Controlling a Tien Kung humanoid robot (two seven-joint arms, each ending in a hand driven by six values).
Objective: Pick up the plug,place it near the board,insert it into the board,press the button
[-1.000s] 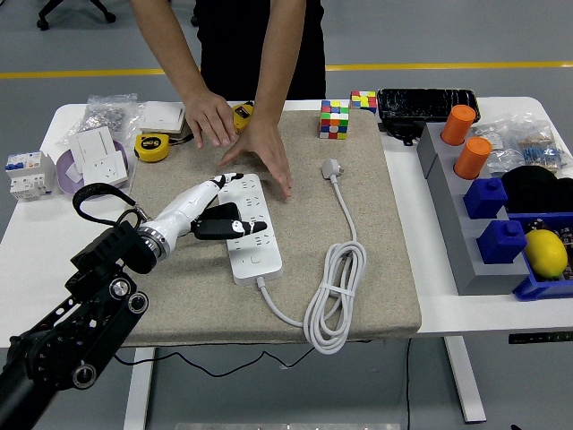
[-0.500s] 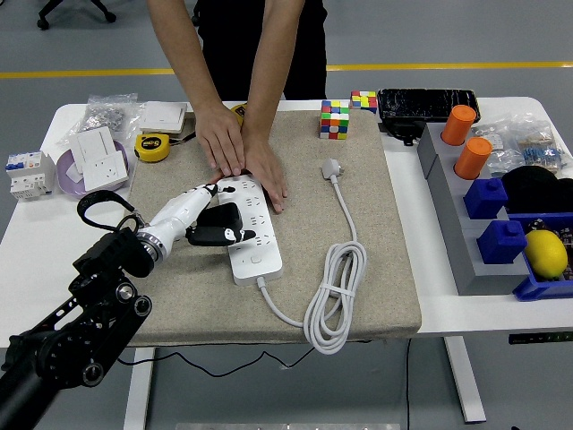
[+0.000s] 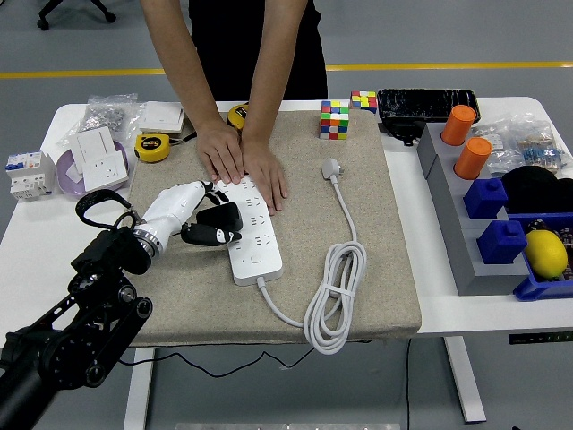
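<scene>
A white power strip [image 3: 254, 240] lies lengthwise on the beige mat [image 3: 376, 224]. My left hand [image 3: 202, 217] hovers at the strip's left edge, fingers shut on a black plug [image 3: 218, 223] that overlaps the strip's left side. A person across the table presses both hands [image 3: 243, 161] flat on the strip's far end. The strip's own white plug [image 3: 332, 167] and coiled cable [image 3: 335, 288] lie to the right. My right arm is out of sight.
Two colour cubes [image 3: 334, 119] and a black device [image 3: 427, 103] sit at the mat's far edge. At the left are a yellow tape measure [image 3: 153, 147] and white sockets [image 3: 100, 154]. At the right, bins [image 3: 466, 242] hold orange cylinders [image 3: 472, 157], blue blocks and a lemon [image 3: 545, 252].
My left hand has come down and its fingers have closed in on the black plug. The person's hands have come together and settled flat on the strip's far end.
</scene>
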